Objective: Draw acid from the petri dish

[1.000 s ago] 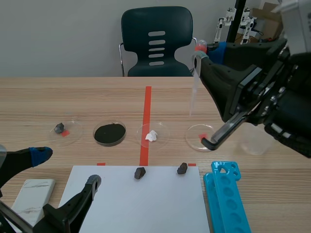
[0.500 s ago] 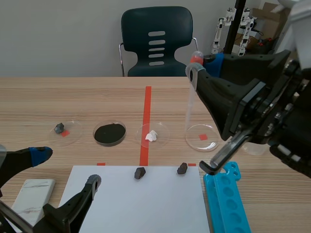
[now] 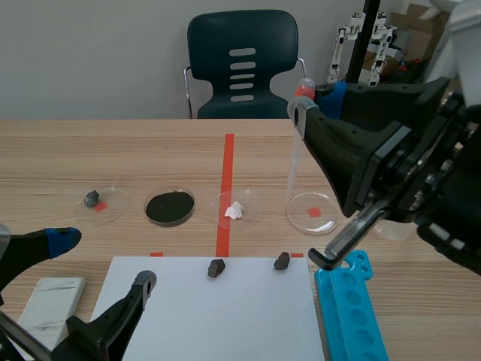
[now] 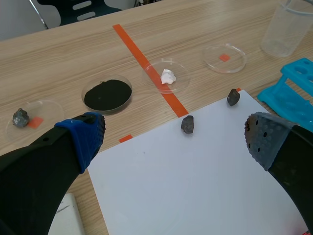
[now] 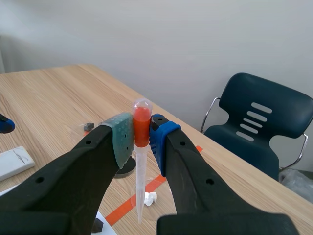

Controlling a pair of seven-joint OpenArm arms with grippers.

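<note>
Hanging pipette — above petri dish edge

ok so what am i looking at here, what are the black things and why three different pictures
The black things are two robot arms, each ending in a two-fingered claw. One picture looks from between the arms across the table. The other two come from a camera on each wrist, looking past that arm's own claw.

The left claw is open and holds nothing, above a white paper. The right claw is shut on a pipette with an orange bulb, raised off the table.

On the table are four dishes in a row: a grey stone, black powder, a white lump, and a clear dish. There are also two dark stones, a blue rack and a beaker.
</note>
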